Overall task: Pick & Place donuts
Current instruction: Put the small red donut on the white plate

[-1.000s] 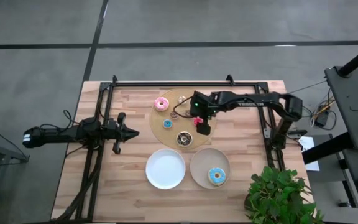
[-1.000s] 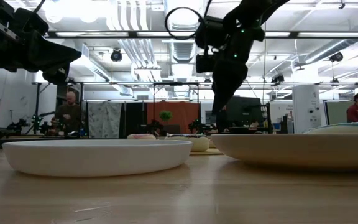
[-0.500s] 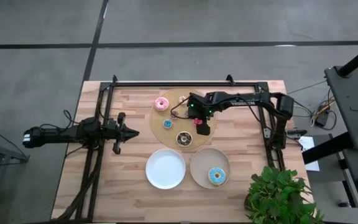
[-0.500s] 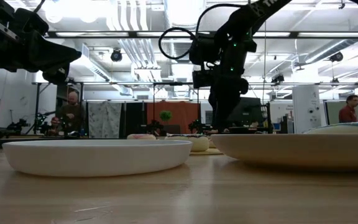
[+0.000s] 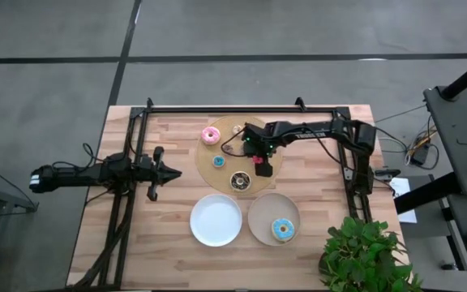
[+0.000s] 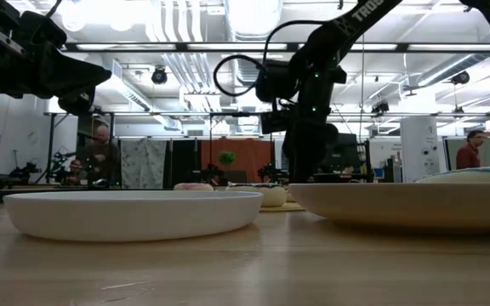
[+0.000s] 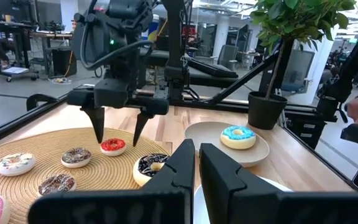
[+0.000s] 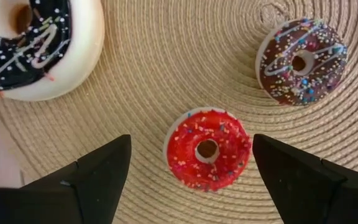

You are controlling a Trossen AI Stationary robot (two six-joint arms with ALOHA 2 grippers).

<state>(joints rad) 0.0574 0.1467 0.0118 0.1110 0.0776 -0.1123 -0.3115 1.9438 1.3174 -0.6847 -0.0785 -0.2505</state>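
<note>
My right gripper [image 8: 191, 140] is open and points down over the round woven board [image 5: 232, 143]. Its fingers stand on either side of the tiny red donut [image 8: 208, 149] without touching it, as the left wrist view also shows for the red donut [image 7: 113, 145]. On the board lie the tiny brown donut [image 8: 301, 61], the larger chocolate donut [image 5: 239, 180], the pink donut [image 5: 211, 135] and the tiny blue donut [image 5: 218, 161]. The light blue donut [image 5: 282, 229] rests on the tan plate [image 5: 263, 209]. My left gripper [image 5: 167, 171] waits, shut, at the table's left side.
A white plate [image 5: 216, 219] sits near the table's middle, left of the tan plate. A potted plant [image 5: 359, 247] stands at the near right corner. Black frame rails [image 5: 140, 138] run along the left, far and right sides of the table. People are in the room behind.
My right gripper has come down over the board and moved slightly toward the table's left, so that its open fingers now flank the red donut. The donuts have stayed where they were.
</note>
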